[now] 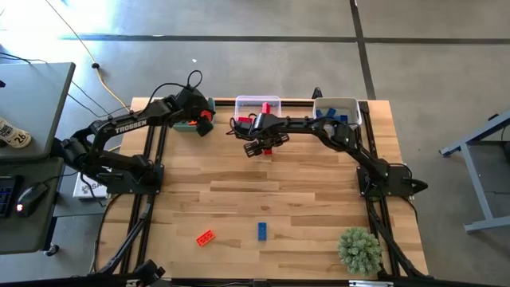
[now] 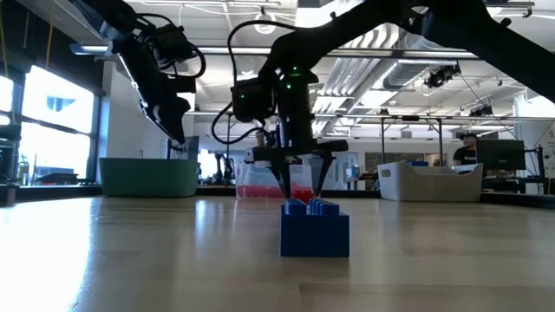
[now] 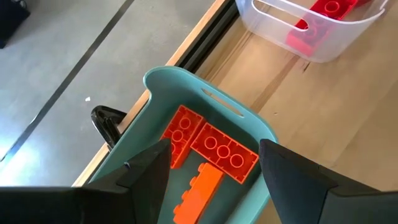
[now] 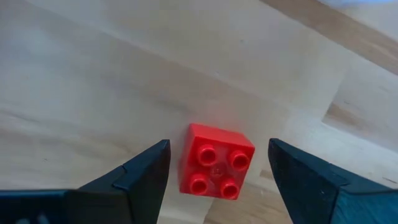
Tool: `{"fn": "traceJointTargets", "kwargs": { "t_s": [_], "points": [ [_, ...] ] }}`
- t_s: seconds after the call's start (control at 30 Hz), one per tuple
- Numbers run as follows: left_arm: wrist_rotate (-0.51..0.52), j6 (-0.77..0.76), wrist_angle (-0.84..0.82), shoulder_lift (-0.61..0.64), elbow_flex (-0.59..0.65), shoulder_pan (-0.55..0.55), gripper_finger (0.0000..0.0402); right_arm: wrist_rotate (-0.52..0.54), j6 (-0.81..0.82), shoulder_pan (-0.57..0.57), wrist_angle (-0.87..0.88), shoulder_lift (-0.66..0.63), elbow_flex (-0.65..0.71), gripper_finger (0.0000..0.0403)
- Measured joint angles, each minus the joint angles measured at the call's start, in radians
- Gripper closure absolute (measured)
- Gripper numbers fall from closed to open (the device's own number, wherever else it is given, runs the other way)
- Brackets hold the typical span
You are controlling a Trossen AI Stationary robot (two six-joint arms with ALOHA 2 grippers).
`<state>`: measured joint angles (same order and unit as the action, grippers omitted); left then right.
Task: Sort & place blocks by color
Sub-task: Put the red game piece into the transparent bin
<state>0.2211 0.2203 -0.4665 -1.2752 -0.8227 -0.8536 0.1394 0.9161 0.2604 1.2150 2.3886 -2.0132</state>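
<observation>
At the table's far left, the left gripper [image 3: 211,180] is hovering above the green bin [image 1: 186,123] with its fingers standing wide apart and holding nothing; inside that bin, orange blocks [image 3: 214,149] are lying, none of them studs up. Just right of it along the back edge, the clear bin [image 1: 258,104] is holding red blocks [image 3: 329,7]. In front of that bin, the right gripper [image 4: 217,177] is reaching down toward the wooden table [image 1: 303,199], its fingers spread wide on either side of a square red block [image 4: 216,160] that is sitting studs up on the wood; neither finger is touching it, so it is gripping nothing. Farther right at the back, the grey bin [image 1: 338,110] is holding blue blocks [image 1: 341,118]. Nearer the front edge, an orange block [image 1: 206,237] and a blue block [image 1: 262,231] are lying loose, near each other. A small green plant [image 1: 359,249] is standing at the front right corner.
</observation>
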Motion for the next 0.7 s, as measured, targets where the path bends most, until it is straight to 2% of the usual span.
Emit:
{"fn": "traceJointTargets", "kwargs": {
  "t_s": [0.13,0.3,0.47,0.7],
  "points": [
    [0.0,0.0,0.0,0.0,0.0,0.0,0.0172,-0.002,-0.007,0.004,-0.002,0.004,0.0,0.0164],
    [-0.001,0.0,0.001,0.0,0.0,0.0,0.0172,-0.036,-0.028,0.02,-0.012,0.016,-0.002,0.0231],
    [-0.001,0.0,0.001,0.0,0.0,0.0,0.0172,-0.08,-0.118,0.027,-0.017,0.026,-0.006,0.0287],
    [-0.001,-0.033,-0.043,0.0,0.0,0.007,0.0172,-0.088,-0.291,0.021,-0.03,-0.021,0.002,0.0287]
  ]
}}
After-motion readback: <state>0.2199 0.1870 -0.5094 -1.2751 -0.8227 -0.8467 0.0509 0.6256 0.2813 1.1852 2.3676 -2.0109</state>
